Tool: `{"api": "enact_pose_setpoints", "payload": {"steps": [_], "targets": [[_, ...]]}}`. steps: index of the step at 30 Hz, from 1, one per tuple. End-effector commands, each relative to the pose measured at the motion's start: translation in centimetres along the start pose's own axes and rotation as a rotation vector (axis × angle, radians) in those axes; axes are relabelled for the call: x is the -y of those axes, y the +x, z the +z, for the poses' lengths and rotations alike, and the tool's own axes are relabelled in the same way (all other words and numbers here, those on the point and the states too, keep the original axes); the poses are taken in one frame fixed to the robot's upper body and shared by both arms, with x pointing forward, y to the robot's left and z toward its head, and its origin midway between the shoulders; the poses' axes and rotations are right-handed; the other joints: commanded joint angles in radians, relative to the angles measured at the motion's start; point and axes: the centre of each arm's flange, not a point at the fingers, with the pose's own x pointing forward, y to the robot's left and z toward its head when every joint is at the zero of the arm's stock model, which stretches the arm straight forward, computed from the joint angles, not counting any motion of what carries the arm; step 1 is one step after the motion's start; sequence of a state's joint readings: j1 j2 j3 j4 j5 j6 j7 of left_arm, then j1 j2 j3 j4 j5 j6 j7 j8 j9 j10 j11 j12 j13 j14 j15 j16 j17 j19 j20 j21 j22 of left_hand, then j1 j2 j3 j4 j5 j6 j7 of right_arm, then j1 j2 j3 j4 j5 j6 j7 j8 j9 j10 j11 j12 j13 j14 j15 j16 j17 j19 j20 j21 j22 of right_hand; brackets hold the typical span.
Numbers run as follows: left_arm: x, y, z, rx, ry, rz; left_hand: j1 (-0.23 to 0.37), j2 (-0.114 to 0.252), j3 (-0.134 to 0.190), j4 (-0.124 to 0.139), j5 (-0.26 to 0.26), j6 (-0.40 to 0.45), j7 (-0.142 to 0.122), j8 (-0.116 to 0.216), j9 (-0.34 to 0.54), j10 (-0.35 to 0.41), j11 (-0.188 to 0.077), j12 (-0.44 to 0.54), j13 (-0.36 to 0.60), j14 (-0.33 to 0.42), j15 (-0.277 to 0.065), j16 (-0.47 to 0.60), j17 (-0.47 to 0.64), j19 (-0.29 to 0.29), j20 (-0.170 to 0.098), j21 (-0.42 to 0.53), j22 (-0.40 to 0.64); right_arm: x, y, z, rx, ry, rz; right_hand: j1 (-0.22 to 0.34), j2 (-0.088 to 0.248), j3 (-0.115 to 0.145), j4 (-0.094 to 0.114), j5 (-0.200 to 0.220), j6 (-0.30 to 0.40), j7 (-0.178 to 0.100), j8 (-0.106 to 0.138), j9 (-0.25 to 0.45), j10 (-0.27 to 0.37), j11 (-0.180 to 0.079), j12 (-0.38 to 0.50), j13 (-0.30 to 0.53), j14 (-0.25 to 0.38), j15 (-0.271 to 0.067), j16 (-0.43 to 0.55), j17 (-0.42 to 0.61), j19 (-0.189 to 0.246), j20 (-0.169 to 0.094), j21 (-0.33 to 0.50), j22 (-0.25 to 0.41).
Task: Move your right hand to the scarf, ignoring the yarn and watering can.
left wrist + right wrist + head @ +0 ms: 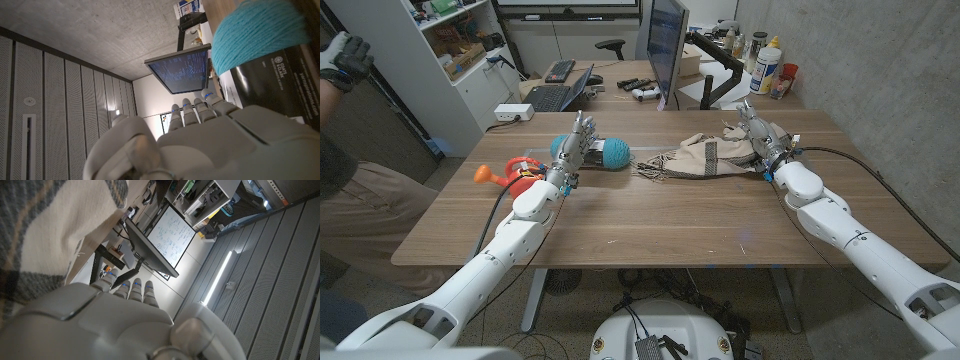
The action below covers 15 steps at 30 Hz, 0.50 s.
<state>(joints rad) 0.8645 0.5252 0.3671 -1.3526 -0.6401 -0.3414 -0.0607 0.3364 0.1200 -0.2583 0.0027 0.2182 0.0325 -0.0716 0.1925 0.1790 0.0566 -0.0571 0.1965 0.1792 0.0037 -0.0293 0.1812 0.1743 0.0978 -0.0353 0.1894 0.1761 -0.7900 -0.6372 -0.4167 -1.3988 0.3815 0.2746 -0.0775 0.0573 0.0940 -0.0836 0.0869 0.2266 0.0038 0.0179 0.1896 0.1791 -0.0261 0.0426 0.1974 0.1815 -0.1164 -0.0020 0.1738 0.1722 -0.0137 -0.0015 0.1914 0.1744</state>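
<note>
1. Head view: right hand (760, 140) is seen upper right of centre, at the right end of the scarf (705, 157), overlapping its edge. Judged: the hand is still well above the scarf.
2. Right-hand fingers are seen extended, close together and slightly curled in the right wrist view (131, 289). No fabric is seen pinched; whether anything is gripped cannot be told.
3. The scarf, beige with darker stripes and a fringed end, is laid crumpled across the centre of the frame, fringe pointing left. In the right wrist view it is seen beside the hand (45, 235).
4. Left hand (576, 150) is seen left of centre, above the teal yarn (610, 153). In the left wrist view the yarn (260, 32), with its black label, is just beside the fingers (192, 110), which are straight and together. Contact is unlikely and a hold is not shown. Judged: parked there, not part of the task.
5. The orange watering can (510, 176) is seen further left, beside the left forearm, well apart from the scarf. Distractors are grouped on the left, so the right-side path is unobstructed.
6. Surface: wooden table (650, 225), plain grain. Room: concrete wall at right, monitor (665, 45) and desks with a keyboard behind, white shelving upper left. A person's gloved hand (345, 57) is seen at the upper-left edge.
</note>
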Motion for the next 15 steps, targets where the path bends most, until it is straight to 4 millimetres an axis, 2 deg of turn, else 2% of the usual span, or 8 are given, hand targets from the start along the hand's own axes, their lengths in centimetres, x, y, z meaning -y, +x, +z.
{"api": "enact_pose_setpoints", "payload": {"steps": [1, 15], "targets": [[-0.1, -0.2, 0.0, -0.001, 0.011, 0.001, 0.012, -0.002, -0.003, -0.004, 0.004, 0.007, 0.000, 0.004, 0.005, 0.005, -0.001, 0.004, 0.005, 0.004, -0.076, 0.005, 0.003, 0.011, -0.011, 0.006, 0.001, 0.1, 0.6, 0.6, -0.020, -0.166, -0.006, 0.006, 0.011, 0.004, 0.003, 0.001, 0.002, 0.004, 0.007, 0.003, -0.005, 0.003, 0.007, 0.003, -0.008, 0.001, 0.002, 0.004, -0.013, 0.004, -0.001, 0.005], [0.0, -0.1, 0.0, -0.003, 0.010, 0.001, 0.012, -0.003, -0.002, -0.004, 0.004, 0.008, 0.001, 0.004, 0.005, 0.005, 0.000, 0.004, 0.005, 0.004, -0.076, 0.005, 0.004, 0.011, -0.010, 0.007, 0.001, 0.2, 1.3, 1.7, -0.014, -0.348, -0.011, 0.005, 0.009, 0.004, 0.003, -0.001, 0.010, 0.002, 0.008, 0.003, -0.006, 0.005, 0.008, 0.003, -0.012, 0.004, 0.003, 0.004, -0.024, 0.009, -0.004, 0.005]]}}
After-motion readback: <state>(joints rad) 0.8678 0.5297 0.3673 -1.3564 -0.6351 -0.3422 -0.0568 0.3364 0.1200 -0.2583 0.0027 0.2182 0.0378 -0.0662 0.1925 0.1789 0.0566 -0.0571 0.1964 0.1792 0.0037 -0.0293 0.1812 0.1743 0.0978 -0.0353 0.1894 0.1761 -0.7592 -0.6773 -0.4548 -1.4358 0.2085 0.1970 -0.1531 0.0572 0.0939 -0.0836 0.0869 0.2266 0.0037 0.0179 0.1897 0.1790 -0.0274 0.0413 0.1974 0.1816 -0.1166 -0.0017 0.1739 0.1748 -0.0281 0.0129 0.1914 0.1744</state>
